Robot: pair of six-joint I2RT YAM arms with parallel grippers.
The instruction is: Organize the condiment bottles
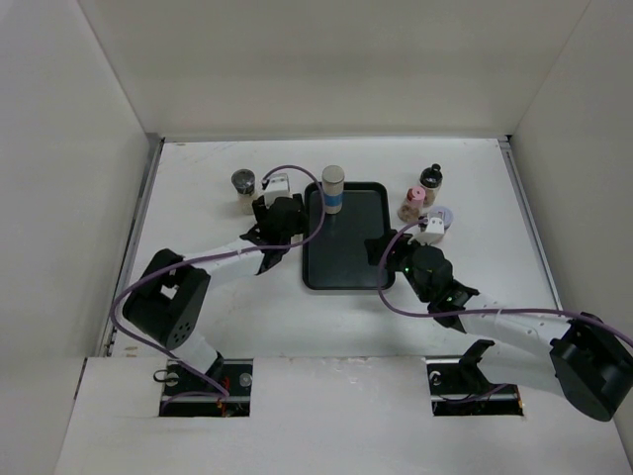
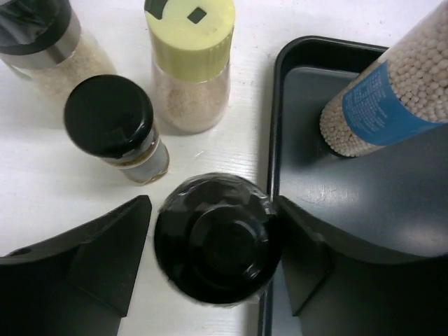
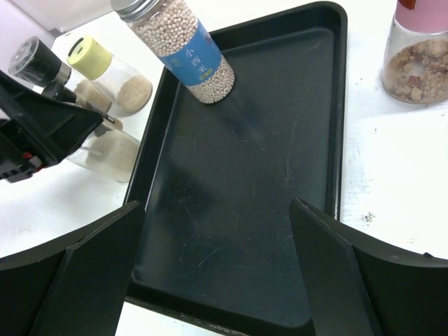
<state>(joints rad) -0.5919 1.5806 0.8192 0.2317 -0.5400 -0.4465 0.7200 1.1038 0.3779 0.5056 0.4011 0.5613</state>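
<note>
A flat black tray [image 1: 341,252] lies mid-table with one tall blue-labelled bottle [image 1: 333,188] of white beads standing at its far end. My left gripper [image 1: 280,223] is at the tray's left edge. In the left wrist view its open jaws [image 2: 212,231] straddle a black-capped bottle [image 2: 215,238]; the right finger [image 2: 302,252] touches the cap and the left finger [image 2: 112,255] stands slightly off it. Behind it stand a small black-capped bottle [image 2: 108,115], a yellow-capped one [image 2: 189,35] and a grey-capped one [image 2: 35,35]. My right gripper [image 3: 217,210] is open and empty above the tray's near end [image 3: 238,231].
Right of the tray stand a pink-capped jar [image 1: 415,201], a black-capped bottle [image 1: 430,178] and a pale-capped one [image 1: 441,218], close to my right wrist. White walls enclose the table at the left, back and right.
</note>
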